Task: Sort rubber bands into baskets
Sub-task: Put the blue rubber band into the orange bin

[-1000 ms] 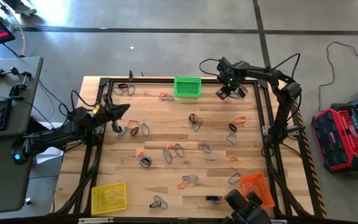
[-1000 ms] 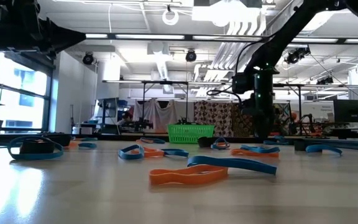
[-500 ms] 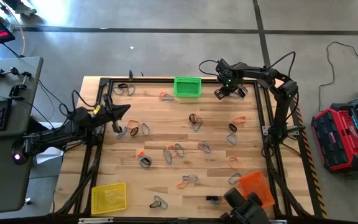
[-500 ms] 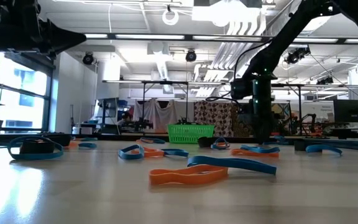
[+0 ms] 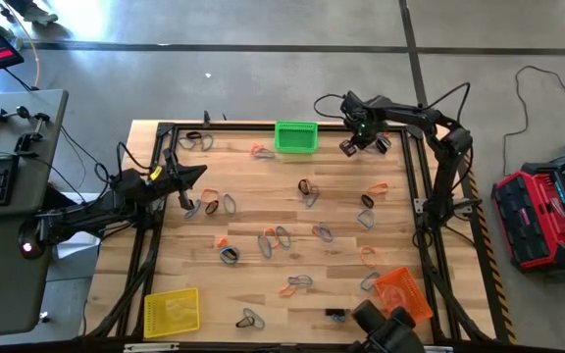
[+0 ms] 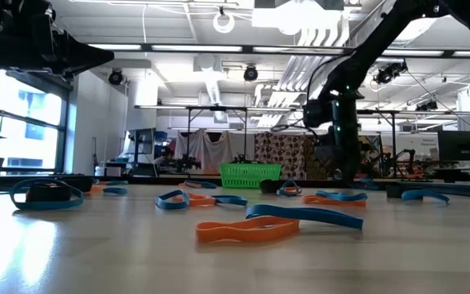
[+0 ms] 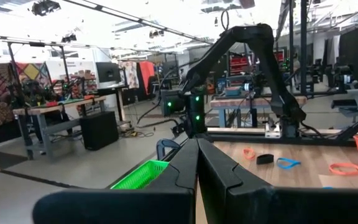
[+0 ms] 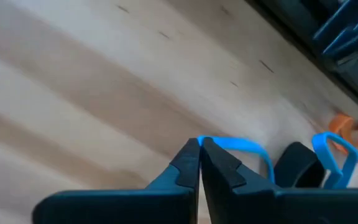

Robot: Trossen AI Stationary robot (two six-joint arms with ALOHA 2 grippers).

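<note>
Right gripper [image 8: 199, 144] clenched on a thin blue rubber band [image 8: 238, 147], pinching its loop right at the light wooden counter [image 8: 73, 93] surface. Just beside it in the wrist view: a black rubber band [image 8: 294, 163], another blue loop [image 8: 335, 152] & an orange one [image 8: 348, 129]. From above, this gripper [image 5: 354, 144] sits at the counter's far right corner, near the green plastic mesh basket [image 5: 296, 136], w/ the arm reaching in from the right edge.

Left gripper [image 7: 197, 149] shut, fingers pressed together w/ nothing between them; it hangs over the counter's left side [image 5: 186, 175], well apart from the other arm.

Many small rubber bands [image 5: 275, 238] in orange, black & blue/grey lie scattered across the counter's middle. Yellow mesh basket [image 5: 172, 312] at the near left corner, orange mesh basket [image 5: 404, 294] at the near right corner. Low view: an orange and a blue band [image 6: 277, 222] lying touching, nearest the camera.
</note>
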